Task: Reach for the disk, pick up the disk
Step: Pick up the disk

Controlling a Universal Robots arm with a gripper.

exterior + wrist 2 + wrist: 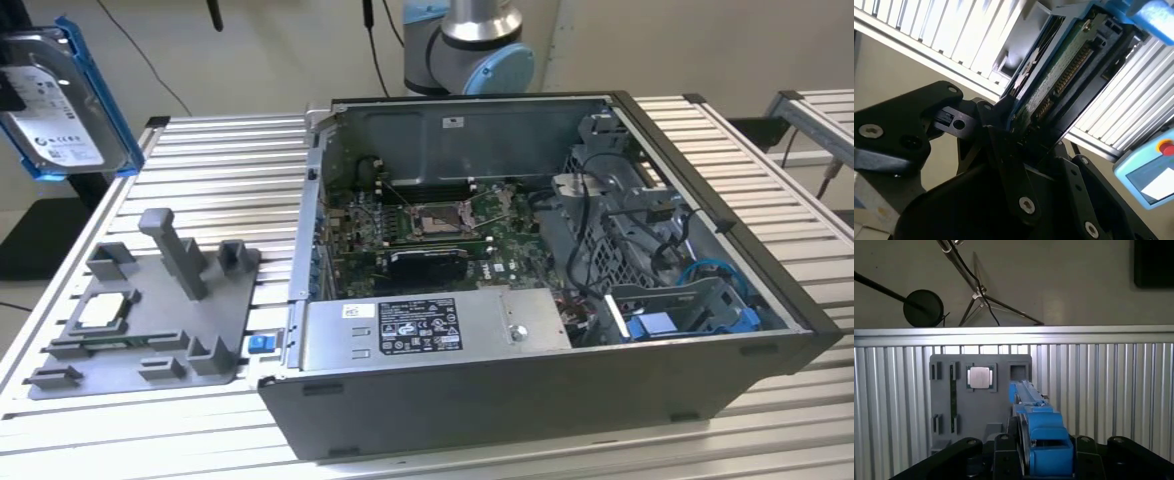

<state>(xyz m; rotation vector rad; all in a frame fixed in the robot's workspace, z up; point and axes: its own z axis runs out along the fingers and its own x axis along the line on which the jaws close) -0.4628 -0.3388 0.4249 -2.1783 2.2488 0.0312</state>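
Right up close in the second wrist view, the gripper (1021,132) has its black metal jaws closed tight on the disk (1054,75). The disk is seen edge-on here, showing a green circuit board and a row of connector pins that the other views do not. The first wrist view looks along the drive's bright blue plastic carrier frame, with one flat grey fixture tray (944,390) on the table beneath it and a single square silver chip (979,377) seated in that tray. In the exterior view the disk (60,100) hangs in the air off the table's edge at the exterior view's left, white label facing out. Past the tray's one tall post (174,250) the ribbed aluminium table (214,160) carries one open computer case (534,400), its green motherboard (427,235) exposed. Behind it rises the arm's base (474,40).
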